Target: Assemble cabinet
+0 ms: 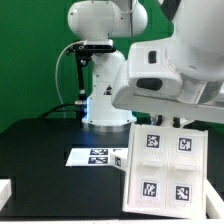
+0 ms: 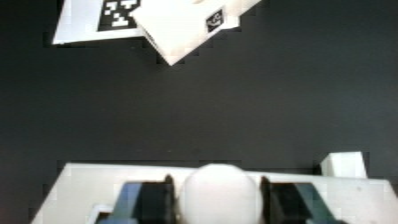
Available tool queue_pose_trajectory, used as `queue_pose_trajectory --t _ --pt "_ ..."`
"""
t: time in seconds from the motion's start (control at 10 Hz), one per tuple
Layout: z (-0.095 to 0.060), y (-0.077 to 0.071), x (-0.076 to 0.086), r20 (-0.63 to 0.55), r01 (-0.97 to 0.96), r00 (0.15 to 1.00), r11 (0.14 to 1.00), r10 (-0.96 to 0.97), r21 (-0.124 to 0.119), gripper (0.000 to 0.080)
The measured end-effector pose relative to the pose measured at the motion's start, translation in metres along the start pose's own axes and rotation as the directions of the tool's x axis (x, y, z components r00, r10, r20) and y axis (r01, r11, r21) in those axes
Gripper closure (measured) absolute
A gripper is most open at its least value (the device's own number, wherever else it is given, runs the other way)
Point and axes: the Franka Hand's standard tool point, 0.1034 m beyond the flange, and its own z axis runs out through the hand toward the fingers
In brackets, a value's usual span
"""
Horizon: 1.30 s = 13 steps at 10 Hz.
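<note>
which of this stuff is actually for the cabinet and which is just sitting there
For the job:
- tagged cabinet panel, tilted up, not lying flat

Just there:
- marker board, flat on the table
- white piece at the exterior view's left edge, too cropped to tell what it is

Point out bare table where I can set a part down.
Bare black table runs along the exterior view's left, between the marker board and the white block at the edge. It is crowded on the exterior view's right, around the cabinet panel.
</note>
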Motion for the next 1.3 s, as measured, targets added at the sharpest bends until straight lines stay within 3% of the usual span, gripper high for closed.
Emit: queue_pose_trajectory --t 0.2,0.3,0.6,0.9,1.3 --pt "-0.002 0.003 0.001 0.017 0.016 1.000 1.000 -0.016 -0.003 0.0580" --pt "-0.010 0.002 0.004 0.011 0.025 1.000 1.000 -0.025 -0.010 0.0580" --pt "-0.014 0.010 0.014 0.013 0.080 0.997 0.997 -0.080 -0.001 0.0580" --pt "-0.027 0.005 0.024 -0.090 0.109 0.990 0.994 -0.108 0.006 0.0580" --pt "-0.027 0.006 0.026 -0.110 0.111 0.988 0.994 -0.110 0.011 0.0580"
